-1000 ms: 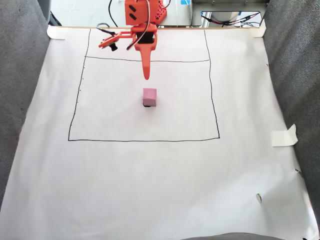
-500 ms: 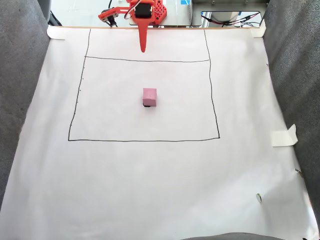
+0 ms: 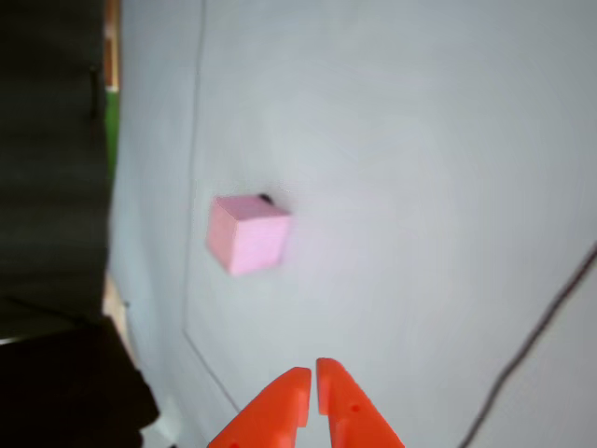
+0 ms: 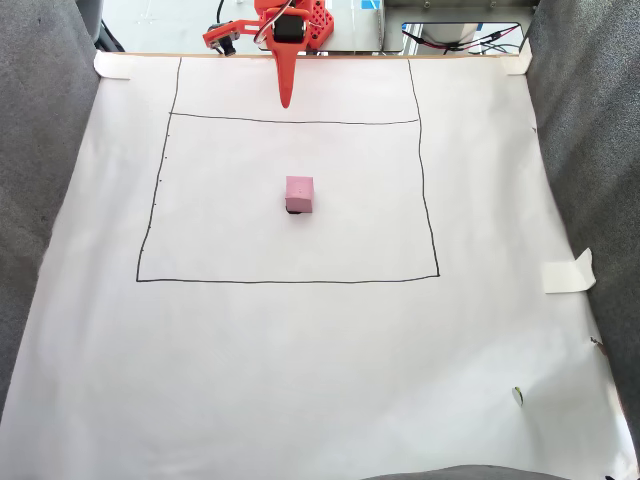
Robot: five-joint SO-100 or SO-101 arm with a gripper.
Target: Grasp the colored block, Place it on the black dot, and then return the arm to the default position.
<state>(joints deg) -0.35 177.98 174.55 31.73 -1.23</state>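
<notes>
The pale pink colored block (image 4: 299, 193) rests on the white paper near the middle of the drawn rectangle. The black dot (image 4: 294, 212) peeks out as a dark sliver under the block's near edge. In the other view the block (image 3: 246, 232) lies left of centre, with a bit of the dot (image 3: 265, 198) showing at its top corner. The orange gripper (image 4: 286, 100) hangs at the far edge of the paper, well away from the block, its jaws together and empty. In the other view the gripper (image 3: 312, 383) tips enter from the bottom, almost touching.
A thin black drawn rectangle (image 4: 422, 190) frames the work area on the white paper (image 4: 300, 360). Grey fabric walls (image 4: 595, 150) flank both sides. A piece of tape (image 4: 568, 272) sticks to the right edge. Cables and the arm base (image 4: 300, 22) sit at the back.
The gripper has pulled back from just above the block toward the arm's base at the far edge. Since half a second ago it has hardly moved. The block has stayed put.
</notes>
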